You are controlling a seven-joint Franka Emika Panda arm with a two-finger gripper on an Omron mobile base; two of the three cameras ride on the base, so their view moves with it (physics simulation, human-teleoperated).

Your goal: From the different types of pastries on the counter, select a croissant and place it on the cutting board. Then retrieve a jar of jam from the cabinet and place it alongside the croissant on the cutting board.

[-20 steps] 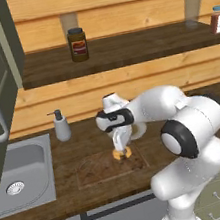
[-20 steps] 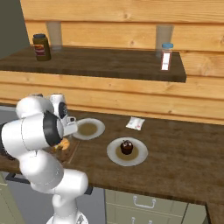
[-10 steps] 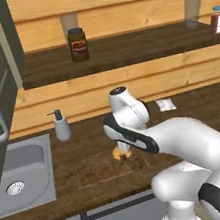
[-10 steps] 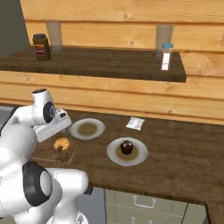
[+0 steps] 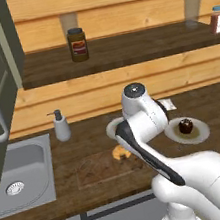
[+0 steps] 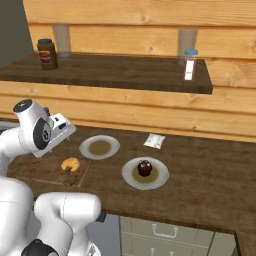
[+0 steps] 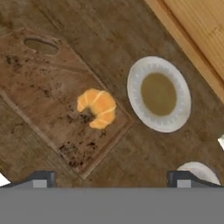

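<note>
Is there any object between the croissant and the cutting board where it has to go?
Nothing visible stands in the way: the croissant already lies on the cutting board, near its corner beside the empty plate. The open tool is above it, holding nothing.

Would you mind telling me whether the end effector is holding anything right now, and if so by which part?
Nothing is held. The end effector is open above the counter, and the croissant lies free on the cutting board.

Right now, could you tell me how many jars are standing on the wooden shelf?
2: a dark-brown jar with a red label toward the shelf's left end, and a slim blue-lidded jar near its right end. Others may be hidden.
</note>
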